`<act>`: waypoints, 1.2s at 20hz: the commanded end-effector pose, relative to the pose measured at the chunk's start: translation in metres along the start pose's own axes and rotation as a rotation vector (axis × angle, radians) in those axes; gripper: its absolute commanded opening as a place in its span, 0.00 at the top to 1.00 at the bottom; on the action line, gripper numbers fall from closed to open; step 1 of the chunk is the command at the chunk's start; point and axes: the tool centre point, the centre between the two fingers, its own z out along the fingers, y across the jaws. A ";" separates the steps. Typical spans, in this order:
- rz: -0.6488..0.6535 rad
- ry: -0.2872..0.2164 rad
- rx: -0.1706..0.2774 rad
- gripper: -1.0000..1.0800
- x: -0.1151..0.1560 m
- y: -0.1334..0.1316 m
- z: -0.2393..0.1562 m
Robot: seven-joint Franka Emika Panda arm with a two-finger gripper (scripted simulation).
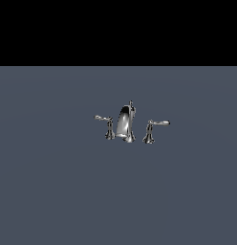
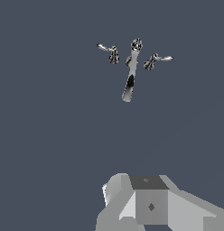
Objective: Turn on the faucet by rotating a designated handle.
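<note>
Upper centre of wrist view: faucet [image 2: 130, 72], well apart from gripper [image 2: 147, 205]; target handle [image 2: 109, 51] lever points frame-left. Gripper state unclear.

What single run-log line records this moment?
stage: approach | gripper: far from faucet, jaws unclear | handle: untouched, lever points to exterior view's left

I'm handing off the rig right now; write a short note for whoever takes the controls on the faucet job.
Gripper: only its body shows in the wrist view, far from the faucet; open or shut cannot be told, nothing visibly held.
Target handle: at the exterior view's left of the spout, lever pointing left.
Done: no contact yet.
Left: approach, engage the lever, rotate it.
</note>
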 end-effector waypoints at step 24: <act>0.282 0.007 0.002 1.00 0.036 -0.050 0.061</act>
